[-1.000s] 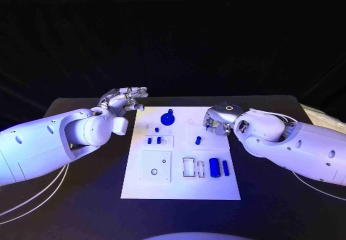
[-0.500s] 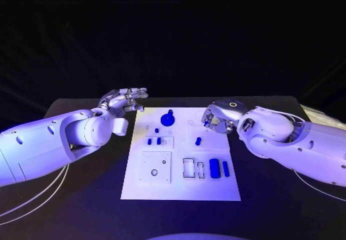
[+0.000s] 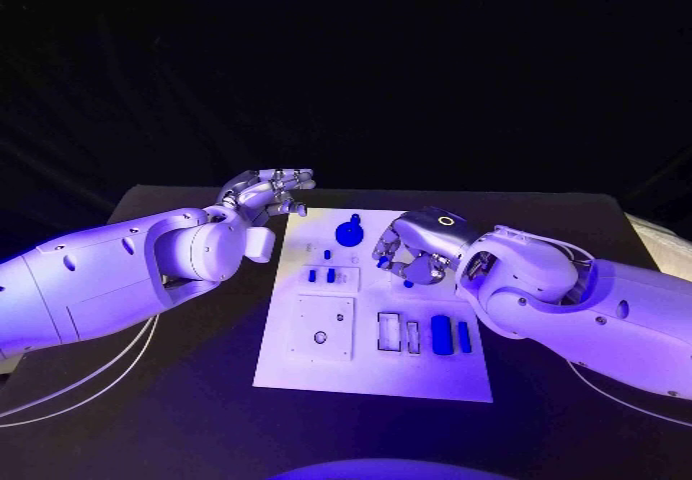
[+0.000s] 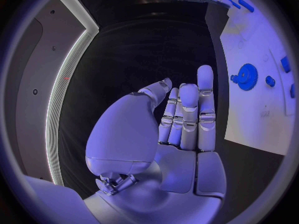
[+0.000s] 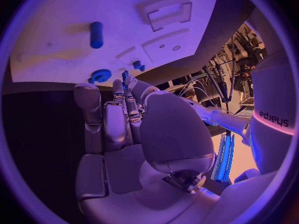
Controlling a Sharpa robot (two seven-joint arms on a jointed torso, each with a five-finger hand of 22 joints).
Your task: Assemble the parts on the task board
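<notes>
The white task board (image 3: pixel 372 365) lies in the middle of the black table. At its far end sits a blue gear (image 3: pixel 349 234) (image 4: pixel 246 77) (image 5: pixel 99 76). Two small blue pegs (image 3: pixel 320 277) stand left of centre, and a blue cylinder (image 3: pixel 440 334) with a thin blue bar (image 3: pixel 463 335) lies near the right edge. My right hand (image 3: pixel 414 250) (image 5: pixel 124 119) hovers over the board's upper middle, fingers curled down, thumb and a finger pinching a small blue part (image 5: pixel 124 74). Just below its fingertips lies a blue peg (image 3: pixel 408 283) (image 5: pixel 96 34). My left hand (image 3: pixel 268 190) (image 4: pixel 184 119) floats empty beyond the board's far left corner, fingers apart.
A raised square plate with holes (image 3: pixel 325 327) and two rectangular frames (image 3: pixel 397 333) sit on the board's near half. Black table (image 3: pixel 173 400) surrounds the board on all sides, and white cables (image 3: pixel 87 395) trail under my left arm.
The camera has shifted slightly. My right hand has moved left from the board's right edge to over its upper middle, carrying the small blue part. My left hand has stayed put.
</notes>
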